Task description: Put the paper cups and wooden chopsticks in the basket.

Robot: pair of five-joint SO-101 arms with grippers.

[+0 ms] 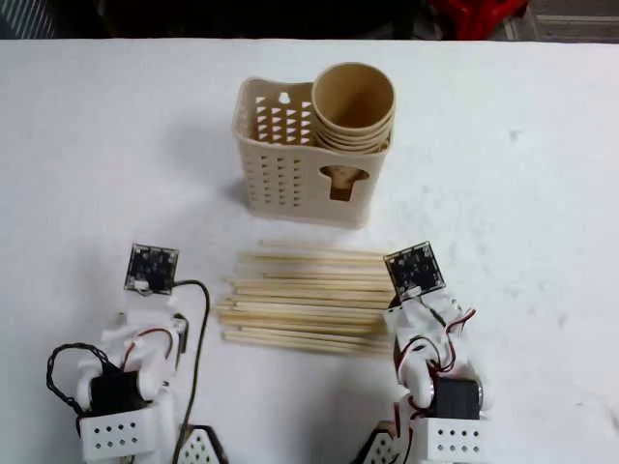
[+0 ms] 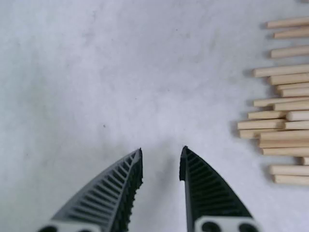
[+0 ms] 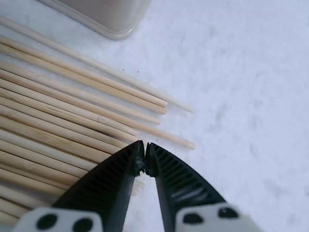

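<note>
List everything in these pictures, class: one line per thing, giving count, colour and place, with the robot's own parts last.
cream perforated plastic basket: one, cream, standing at the table's far middle.
tan paper cups: one nested stack, exact number unclear, tan, in the basket's right-hand compartment as the high view shows it.
pale wooden chopsticks: many, pale wood, lying in a pile on the table between the basket and the arms.
white table: one, white, under everything.
left pincer: one, black, open over bare table beside the chopsticks' ends.
right pincer: one, black, shut, at the pile's other end.
</note>
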